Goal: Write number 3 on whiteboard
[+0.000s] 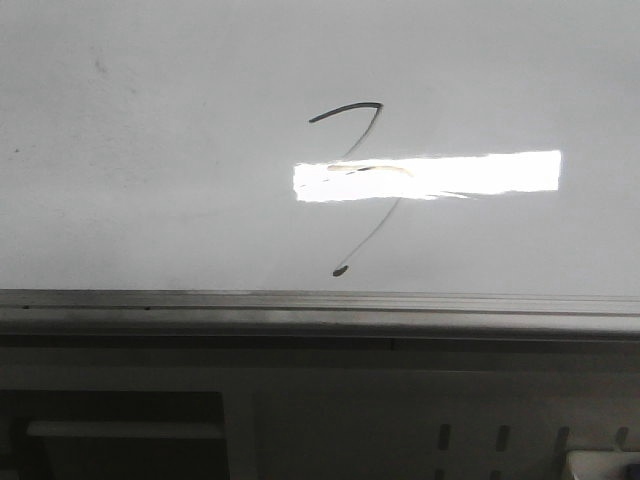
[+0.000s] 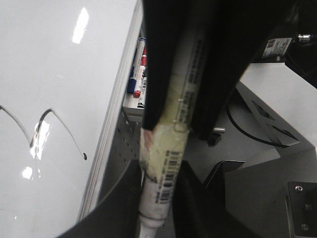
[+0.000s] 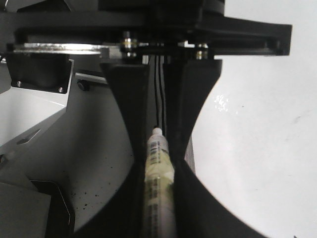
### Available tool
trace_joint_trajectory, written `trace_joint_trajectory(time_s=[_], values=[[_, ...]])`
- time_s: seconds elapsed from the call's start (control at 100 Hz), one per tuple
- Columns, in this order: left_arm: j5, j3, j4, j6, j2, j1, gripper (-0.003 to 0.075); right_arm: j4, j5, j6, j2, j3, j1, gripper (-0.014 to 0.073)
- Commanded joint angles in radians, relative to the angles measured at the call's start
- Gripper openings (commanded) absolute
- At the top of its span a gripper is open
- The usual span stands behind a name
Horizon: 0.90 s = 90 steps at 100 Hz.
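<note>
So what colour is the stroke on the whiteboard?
Black, thin, on the whiteboard; the stroke shows best in the front view.

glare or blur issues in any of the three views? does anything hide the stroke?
Front view: a bright rectangular glare patch washes out the middle of the number 3 on the whiteboard. Left wrist view: smaller glare spots on the board, one over the stroke; the marker in the left gripper is close and soft. Right wrist view: dark gripper fingers fill the centre, with no stroke visible.
</note>
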Motion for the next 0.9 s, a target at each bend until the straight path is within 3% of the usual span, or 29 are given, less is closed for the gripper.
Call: trace_joint_trajectory(time_s=[0.0,0.08,0.23,0.31,0.41,0.48,0.57,0.68,0.89], values=[[-0.102,-0.034,-0.055,-0.037,-0.006,-0.001,-0.002,0.082,-0.078,-0.005,-0.014,-0.031,0.003,-0.0025],[-0.118,-0.029,-0.088,-0.053,-0.006,-0.001,-0.002,0.082,-0.091,-0.005,-0.014,-0.031,0.003,0.0085],[-0.21,0.009,-0.099,-0.135,-0.01,-0.001,-0.002,0.079,-0.134,0.007,-0.038,-0.031,-0.027,0.0479],[-0.284,0.053,-0.099,-0.196,-0.014,-0.001,-0.002,0.079,-0.143,0.007,-0.077,-0.031,-0.07,0.0559],[-0.42,0.144,-0.099,-0.311,-0.018,-0.001,-0.002,0.079,-0.141,0.037,-0.136,-0.031,-0.138,0.0515],[-0.541,0.211,-0.099,-0.375,-0.018,-0.001,-0.002,0.079,-0.129,0.075,-0.176,-0.031,-0.188,0.043],[-0.707,0.288,-0.099,-0.428,-0.008,-0.001,-0.002,0.079,-0.097,0.105,-0.225,-0.029,-0.249,0.0234],[-0.855,0.355,-0.099,-0.433,0.014,-0.001,-0.002,0.079,-0.061,0.106,-0.268,-0.013,-0.307,-0.0066],[-1.075,0.401,-0.104,-0.433,0.093,-0.001,-0.002,0.079,-0.06,0.122,-0.296,0.064,-0.372,-0.0053]])
